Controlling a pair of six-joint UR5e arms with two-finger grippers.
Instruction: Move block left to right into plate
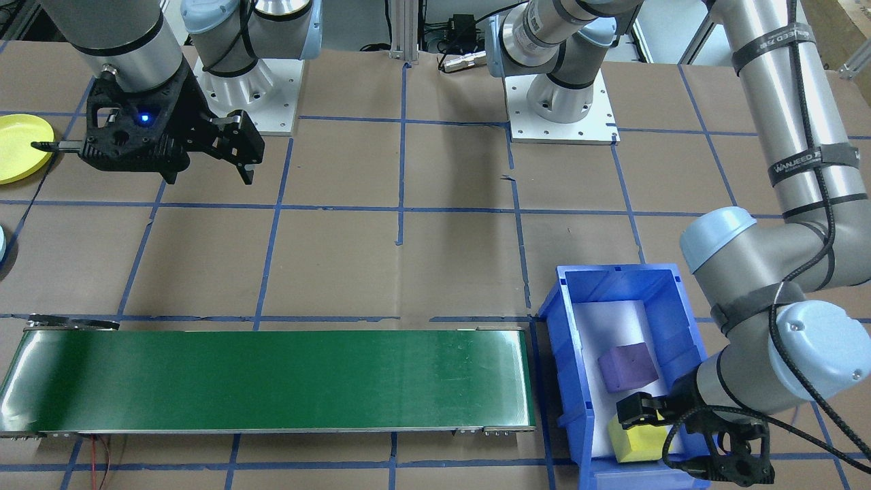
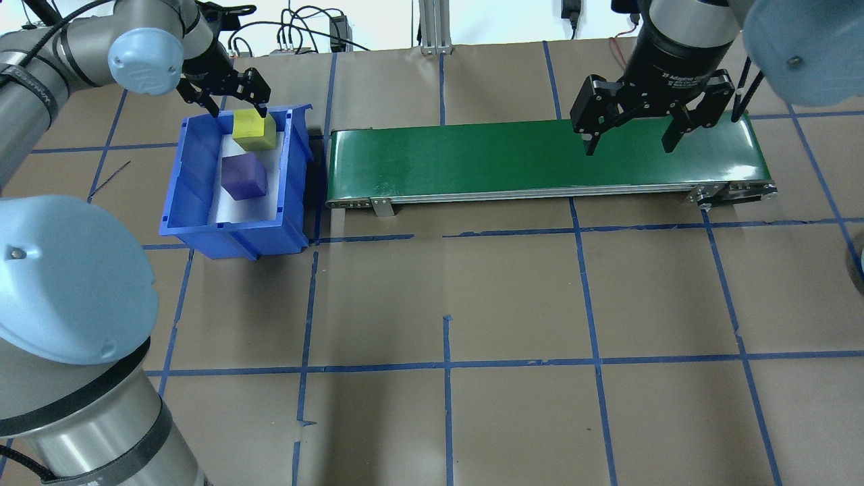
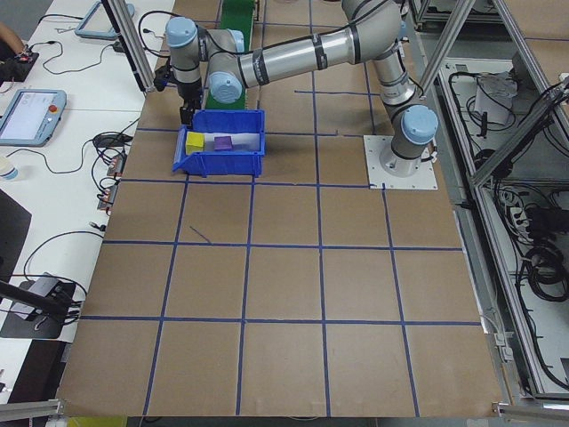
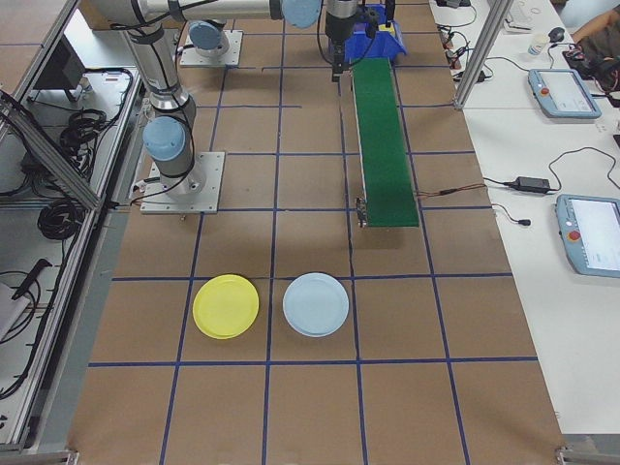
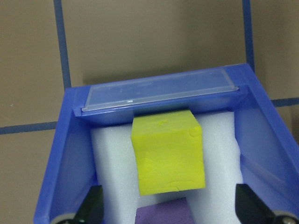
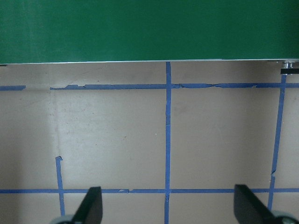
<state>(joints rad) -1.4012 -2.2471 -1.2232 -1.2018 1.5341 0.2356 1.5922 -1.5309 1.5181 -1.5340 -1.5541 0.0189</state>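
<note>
Over at the blue bin, the left gripper hangs with its fingers spread wide, one on either side of the yellow block and not touching it. The left wrist camera shows this plainly: both fingertips stand well apart from the block's sides, so nothing is grasped. The yellow block sits on the white foam liner at the bin's far end, at 12 o'clock inside the bin as the overhead camera sees it, close under the clear label strip on the bin's end wall. A purple block lies just beside it, toward 6 o'clock, in the middle of the bin.

The green conveyor belt runs off from the bin toward 3 o'clock. Above its far end the right gripper hovers, released, its fingers wide and holding nothing; its wrist camera looks down on bare brown tabletop crossed with blue tape, the belt edge at 12 o'clock.

Beyond the belt's end, a yellow plate and a light blue plate lie near each other on the table.
</note>
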